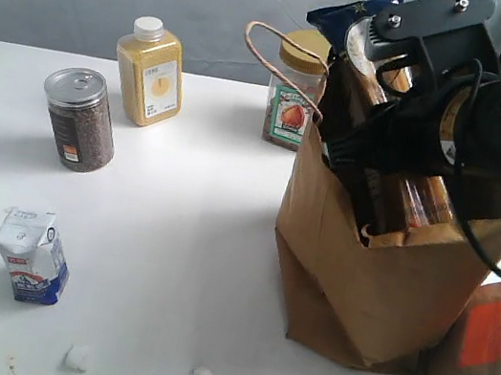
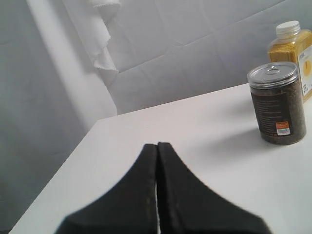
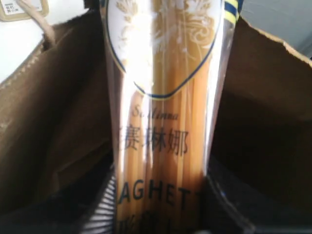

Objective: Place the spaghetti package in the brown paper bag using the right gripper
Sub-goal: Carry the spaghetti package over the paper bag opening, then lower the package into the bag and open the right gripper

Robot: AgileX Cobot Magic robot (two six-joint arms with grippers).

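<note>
Fingers point(image 3: 102, 214) of the right gripper point(image 3: 161, 214) clasp the spaghetti package point(image 3: 161, 122) partway inside the brown paper bag point(image 1: 369, 286)

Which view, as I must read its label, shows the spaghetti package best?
The right wrist view: the spaghetti package fills the frame, lettering and strands clear, partly inside the brown paper bag. The exterior view shows only its navy top end and part of its window; the left wrist view shows none.
</note>
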